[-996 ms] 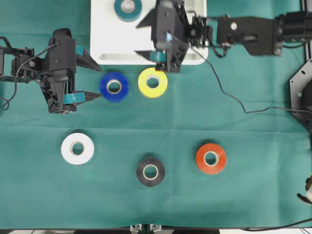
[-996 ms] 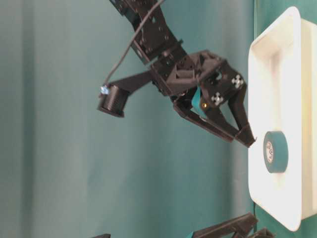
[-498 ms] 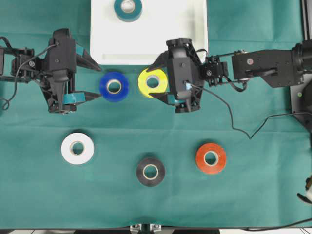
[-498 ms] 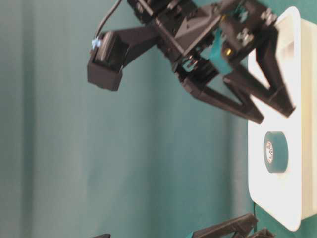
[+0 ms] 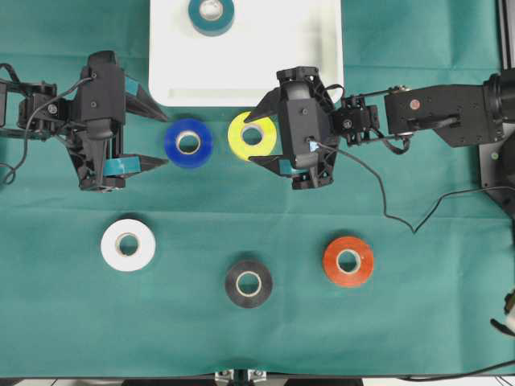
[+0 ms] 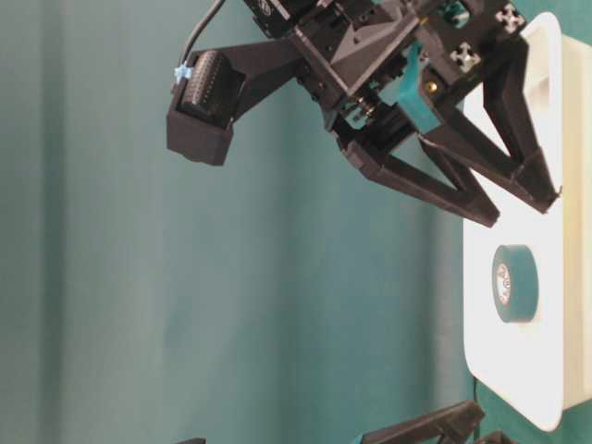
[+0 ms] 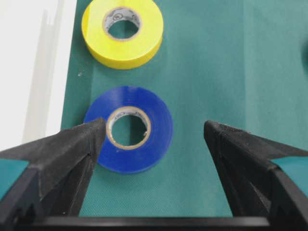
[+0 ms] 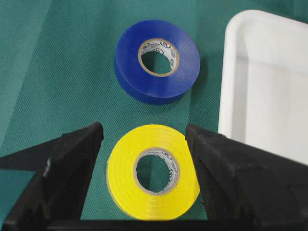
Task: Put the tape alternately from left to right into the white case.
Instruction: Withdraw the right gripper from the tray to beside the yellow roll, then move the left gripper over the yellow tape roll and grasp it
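Surface: green cloth table cover (image 5: 418, 322), flat and slightly woven, which should give the rolls some friction.

Item, white case (image 5: 322, 76): sits at the far edge of the cloth, already holding the teal roll (image 5: 211, 14) near its far rim.

Item, yellow roll (image 5: 252, 135): lies flat on the cloth just outside the case's near rim, core up. The blue roll, with the left gripper, looks like your step in hand, not this one. The right gripper (image 5: 259, 138) stands spread wide with one finger on each side of the roll, holding nothing. From the wrist view the roll sits roughly centred between the fingers, though you cannot tell from these views how close the tips are to the cloth. When its turn comes, lower until the pads bracket the roll's outer wall, keep it centred, then close squarely so it does not squirt sideways.

Item, left gripper (image 5: 157, 137): partly open, empty, fingers bracketing the blue roll from the other side. Move it to the blue roll while the right arm waits, so the two do not meet.

Items outstanding: white roll (image 5: 128, 244), black roll (image 5: 249, 283), orange-red roll (image 5: 348, 260), all well apart on the near cloth.
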You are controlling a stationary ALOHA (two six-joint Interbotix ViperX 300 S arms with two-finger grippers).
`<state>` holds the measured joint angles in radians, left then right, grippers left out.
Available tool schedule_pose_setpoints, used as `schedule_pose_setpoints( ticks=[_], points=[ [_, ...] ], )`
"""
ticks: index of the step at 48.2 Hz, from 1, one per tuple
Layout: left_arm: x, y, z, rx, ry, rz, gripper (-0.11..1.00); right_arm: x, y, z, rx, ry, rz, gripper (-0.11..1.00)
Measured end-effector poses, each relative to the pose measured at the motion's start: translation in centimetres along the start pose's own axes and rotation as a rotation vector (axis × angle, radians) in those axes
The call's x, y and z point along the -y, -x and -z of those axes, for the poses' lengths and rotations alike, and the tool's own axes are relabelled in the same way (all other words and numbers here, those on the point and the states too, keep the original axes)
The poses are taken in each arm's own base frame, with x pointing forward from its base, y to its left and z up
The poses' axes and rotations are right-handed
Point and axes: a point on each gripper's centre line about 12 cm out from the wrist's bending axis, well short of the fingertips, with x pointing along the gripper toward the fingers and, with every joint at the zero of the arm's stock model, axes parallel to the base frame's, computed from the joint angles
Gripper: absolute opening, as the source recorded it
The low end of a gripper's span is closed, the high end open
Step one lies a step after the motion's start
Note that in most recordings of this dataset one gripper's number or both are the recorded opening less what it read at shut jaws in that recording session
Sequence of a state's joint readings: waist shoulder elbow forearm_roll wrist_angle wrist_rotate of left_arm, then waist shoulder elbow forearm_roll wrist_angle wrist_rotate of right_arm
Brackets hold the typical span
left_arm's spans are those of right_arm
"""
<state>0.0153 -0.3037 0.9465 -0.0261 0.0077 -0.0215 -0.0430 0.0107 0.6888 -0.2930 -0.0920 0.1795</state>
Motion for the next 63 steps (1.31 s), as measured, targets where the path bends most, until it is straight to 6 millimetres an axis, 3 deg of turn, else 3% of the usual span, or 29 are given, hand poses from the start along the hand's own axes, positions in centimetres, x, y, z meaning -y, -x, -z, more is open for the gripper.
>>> schedule_pose_setpoints(
  ticks=[14,24,42,63],
  points=[
    [0.1,-0.4,0.4,-0.017,-0.003,0.003,0.62,-0.7,0.0,0.1,-0.005,0.01,-0.014,0.77],
    [0.2,-2.8,1.6,-0.097,-0.009,0.003,0.62,-0.7,0.0,0.1,-0.005,0.01,-0.015,0.77],
    [0.3,-6.3,1.8,-0.16,-0.021,0.002,0.62,-0.9,0.0,0.4,-0.03,0.014,-0.016,0.77],
    [0.3,-9.9,-0.1,-0.132,-0.067,0.004,0.62,-1.0,0.1,0.7,-0.04,0.016,-0.017,0.77]
  ],
)
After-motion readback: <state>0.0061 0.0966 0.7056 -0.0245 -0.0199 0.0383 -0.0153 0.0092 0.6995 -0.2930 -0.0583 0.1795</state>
